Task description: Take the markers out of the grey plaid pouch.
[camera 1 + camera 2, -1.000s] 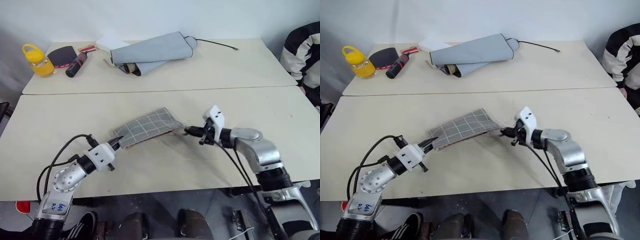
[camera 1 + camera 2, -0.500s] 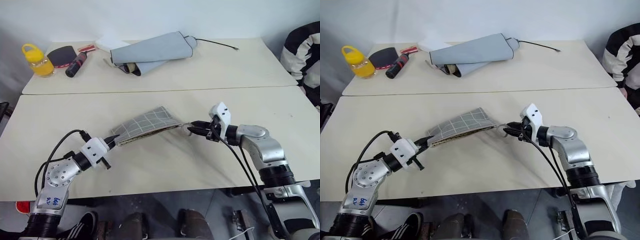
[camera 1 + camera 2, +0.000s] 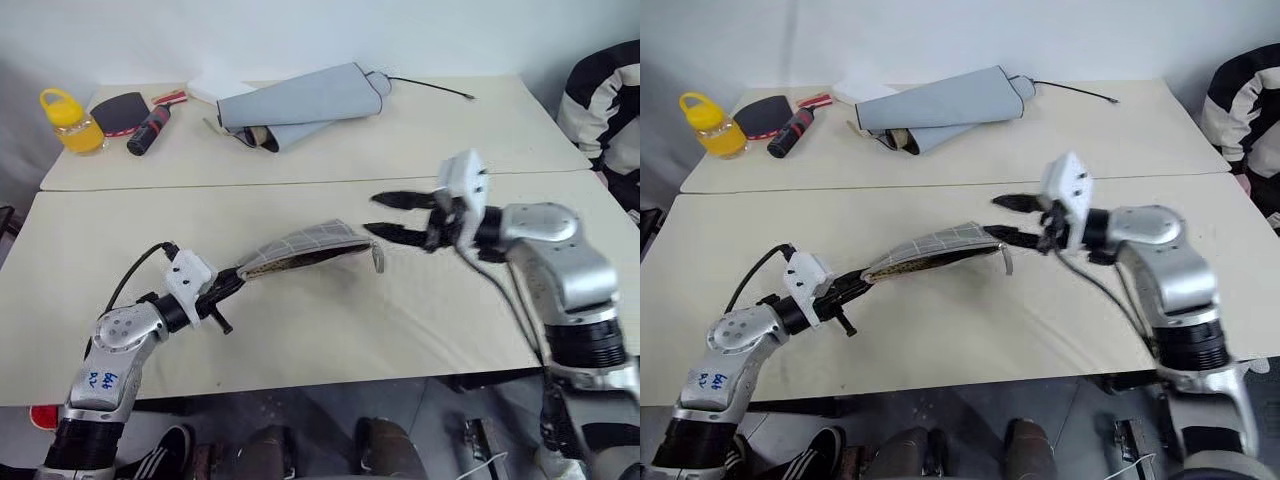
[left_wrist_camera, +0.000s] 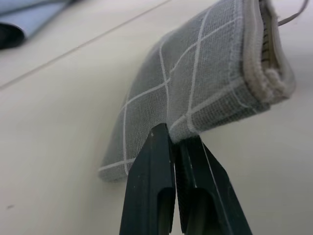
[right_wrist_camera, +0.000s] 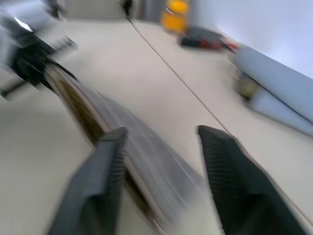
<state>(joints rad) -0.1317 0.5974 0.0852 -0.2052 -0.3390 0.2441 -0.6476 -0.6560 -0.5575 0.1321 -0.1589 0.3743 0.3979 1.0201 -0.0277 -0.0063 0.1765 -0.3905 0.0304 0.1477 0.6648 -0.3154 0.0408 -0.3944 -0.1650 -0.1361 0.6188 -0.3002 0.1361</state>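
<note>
**Pouch held up at one end, right fingers spread above the other**

The grey plaid pouch (image 3: pixel 300 250) hangs over the near counter (image 3: pixel 330 330), raised off its surface and stretched out roughly level, with its zip edge turned towards the robot so the brownish lining shows as a dark slit along its length. A thin pull (image 3: pixel 378 258) dangles from the pouch's right end.

The left gripper (image 3: pixel 236 280) has its fingers (image 4: pixel 151 181) pressed together on the pouch's left end; in the left wrist view the two black tips pinch a corner of the gridded fabric just below the zip seam. That end is the only part of the pouch in any grip.

The right gripper (image 3: pixel 398 216) sits just to the right of the pouch's right end and a little above it, pointing left along the pouch. Its fingers (image 3: pixel 400 200) stand apart, one above the other, with nothing between them; the lower one is close to the pull, and whether it touches cannot be told. The right wrist view looks down the length of the pouch between those spread fingers.

The markers cannot be made out; the pouch's opening shows only dark lining.

Beyond the pouch, on the far counter (image 3: pixel 480 130), lie a large folded light-grey fabric (image 3: pixel 300 103), a red-and-black paddle (image 3: pixel 128 110) and a yellow jar (image 3: pixel 62 118). A person's striped sleeve (image 3: pixel 605 100) shows at the far right of the pouch.
</note>
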